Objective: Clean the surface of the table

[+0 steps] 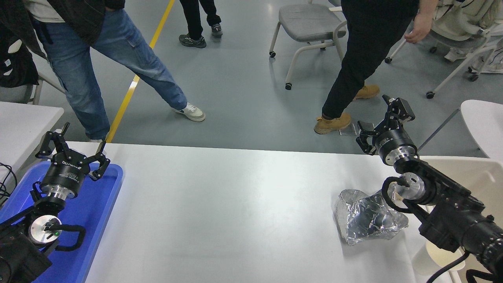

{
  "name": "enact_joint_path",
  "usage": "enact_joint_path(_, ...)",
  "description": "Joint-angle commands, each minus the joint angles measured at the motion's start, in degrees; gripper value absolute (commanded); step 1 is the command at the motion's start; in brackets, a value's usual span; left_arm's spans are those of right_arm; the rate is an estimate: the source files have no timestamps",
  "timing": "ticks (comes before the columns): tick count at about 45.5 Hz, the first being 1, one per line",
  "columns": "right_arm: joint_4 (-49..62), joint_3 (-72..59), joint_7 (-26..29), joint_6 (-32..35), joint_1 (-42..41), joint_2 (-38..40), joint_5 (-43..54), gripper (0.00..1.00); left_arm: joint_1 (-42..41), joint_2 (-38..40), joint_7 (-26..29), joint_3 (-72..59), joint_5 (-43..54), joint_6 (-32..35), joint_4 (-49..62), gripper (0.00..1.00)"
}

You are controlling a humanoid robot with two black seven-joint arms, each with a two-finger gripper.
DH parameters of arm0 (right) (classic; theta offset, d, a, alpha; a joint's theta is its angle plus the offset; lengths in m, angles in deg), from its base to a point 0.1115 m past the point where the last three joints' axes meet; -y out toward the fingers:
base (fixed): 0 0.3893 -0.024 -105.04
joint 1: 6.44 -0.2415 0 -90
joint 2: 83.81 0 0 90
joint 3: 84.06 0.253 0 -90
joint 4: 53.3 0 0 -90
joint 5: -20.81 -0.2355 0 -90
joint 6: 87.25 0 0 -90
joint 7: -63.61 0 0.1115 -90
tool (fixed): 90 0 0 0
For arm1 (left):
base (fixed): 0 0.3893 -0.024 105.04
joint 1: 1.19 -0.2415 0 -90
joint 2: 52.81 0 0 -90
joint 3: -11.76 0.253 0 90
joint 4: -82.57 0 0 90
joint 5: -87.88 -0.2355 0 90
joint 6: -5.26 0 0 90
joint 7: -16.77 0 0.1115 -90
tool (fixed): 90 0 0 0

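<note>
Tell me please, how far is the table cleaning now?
Most of the table looks bare already. Neither gripper holds anything: the right gripper is open above the far edge, the left gripper is open over the blue tray. Left to do: the crumpled foil wrapper lying near the right arm.

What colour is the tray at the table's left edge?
Blue; the tray shows in the head view.

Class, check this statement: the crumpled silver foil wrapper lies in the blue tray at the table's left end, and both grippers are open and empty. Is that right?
Not quite. In the head view the crumpled foil wrapper lies on the white table surface near its right end, beside the right arm, not in the blue tray. The rest holds: the left gripper and right gripper are both open and empty.
</note>
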Motion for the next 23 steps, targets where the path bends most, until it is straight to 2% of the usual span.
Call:
enact_joint_path(1, -0.02, 0.13, -0.01, -0.09, -0.12, -0.37, -0.09, 1.00, 0.01, 0.07, 0.01, 0.00, 0.00, -0.09, 0.04, 1.00)
enact_joint_path(23, -0.02, -1.45, -0.01, -0.53, -1.34, -0.38, 0.97, 1.00, 0.01, 0.07, 0.01, 0.08, 0.00, 0.00, -0.05, 1.00)
